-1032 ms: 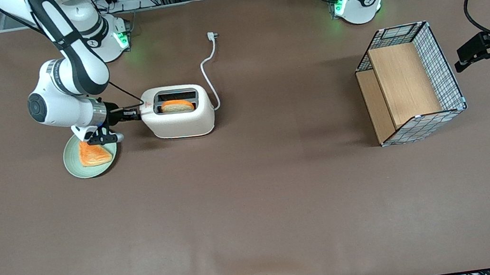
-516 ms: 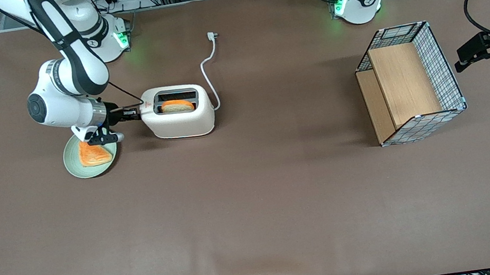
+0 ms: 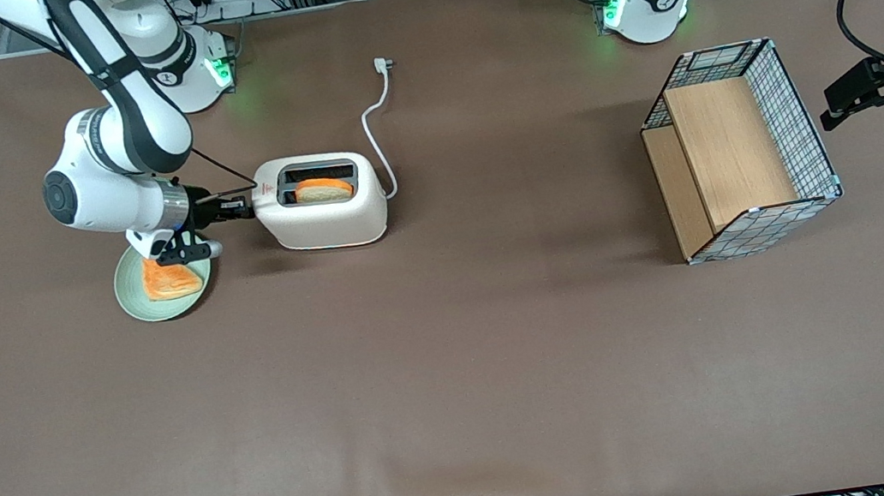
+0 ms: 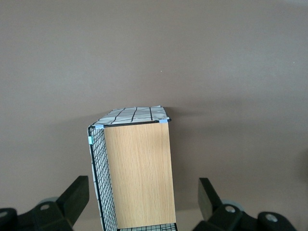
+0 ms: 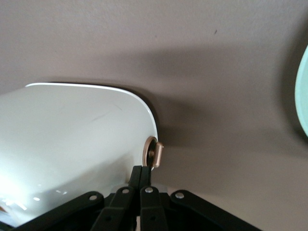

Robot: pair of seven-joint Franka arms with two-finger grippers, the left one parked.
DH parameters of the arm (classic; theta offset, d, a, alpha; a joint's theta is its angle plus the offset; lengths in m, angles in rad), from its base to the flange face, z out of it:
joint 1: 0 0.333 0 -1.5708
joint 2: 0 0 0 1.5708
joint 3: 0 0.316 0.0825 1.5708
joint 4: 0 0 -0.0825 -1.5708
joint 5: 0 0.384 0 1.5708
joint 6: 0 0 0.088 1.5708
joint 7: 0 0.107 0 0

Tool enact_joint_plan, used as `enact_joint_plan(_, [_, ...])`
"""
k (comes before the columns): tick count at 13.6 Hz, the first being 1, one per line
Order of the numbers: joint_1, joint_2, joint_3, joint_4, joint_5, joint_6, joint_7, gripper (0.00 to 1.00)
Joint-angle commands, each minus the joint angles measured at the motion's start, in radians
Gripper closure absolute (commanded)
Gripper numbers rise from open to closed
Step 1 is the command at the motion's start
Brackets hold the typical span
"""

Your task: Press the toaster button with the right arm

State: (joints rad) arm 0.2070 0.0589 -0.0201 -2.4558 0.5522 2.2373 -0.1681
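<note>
The cream-white toaster [image 3: 327, 216] stands on the brown table with a bread slice [image 3: 323, 189] in the slot nearer the front camera. My right arm's gripper [image 3: 244, 209] points steeply down against the toaster's narrow end, on the side toward the working arm's end of the table. In the right wrist view the gripper [image 5: 142, 169] is shut, its two black fingers pressed together with nothing between them. Their tips rest at the toaster's [image 5: 77, 139] rounded end, touching the small round toaster button [image 5: 155, 153] that sticks out there.
A green plate [image 3: 133, 298] with a toast slice [image 3: 169, 278] sits under the wrist, nearer the front camera than the gripper. The toaster's white cord [image 3: 374, 132] runs to a plug [image 3: 381, 63]. A wire basket with wooden panels [image 3: 739, 146] stands toward the parked arm's end.
The right arm's elbow and wrist have shifted slightly away from the toaster. The gripper stays shut at the toaster's narrow end. The toaster has not moved.
</note>
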Motion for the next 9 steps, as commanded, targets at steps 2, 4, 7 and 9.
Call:
enact_joint_plan(2, [-0.063,-0.022,-0.003,0.082,-0.055,-0.098,-0.045,1.0])
enact_joint_plan(4, [-0.096,-0.021,-0.006,0.15,-0.122,-0.16,-0.039,0.8])
enact_joint_plan(7, [-0.118,-0.008,-0.043,0.298,-0.184,-0.313,-0.037,0.0])
enact_joint_plan(9, [-0.142,0.009,-0.047,0.404,-0.247,-0.402,-0.034,0.0])
